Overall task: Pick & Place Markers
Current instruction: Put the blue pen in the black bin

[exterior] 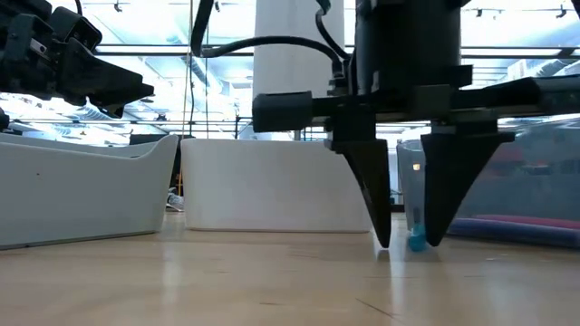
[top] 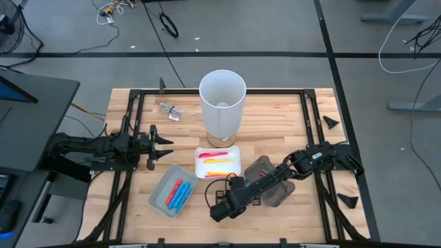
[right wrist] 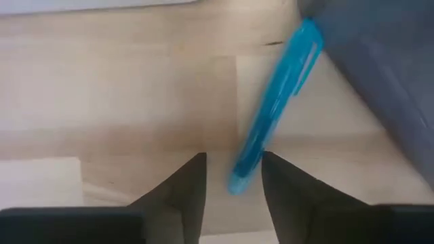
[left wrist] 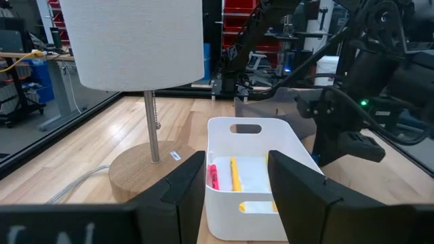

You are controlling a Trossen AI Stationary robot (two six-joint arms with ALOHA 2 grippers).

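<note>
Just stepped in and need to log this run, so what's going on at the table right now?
The right gripper is down at the tabletop, its fingers on either side of a blue marker lying on the wood beside the dark bin; the marker is not lifted. The white tray holds red and yellow markers, the grey tray red and blue ones. The left gripper waits, open, near the lamp.

Blue marker (right wrist: 271,112) on pale wood table (top: 275,114). White tray (top: 231,153) holds red and yellow markers (top: 218,161); grey tray (top: 160,194) holds red and blue ones. White lampshade (top: 222,93). Smoky dark bin (top: 265,165).
</note>
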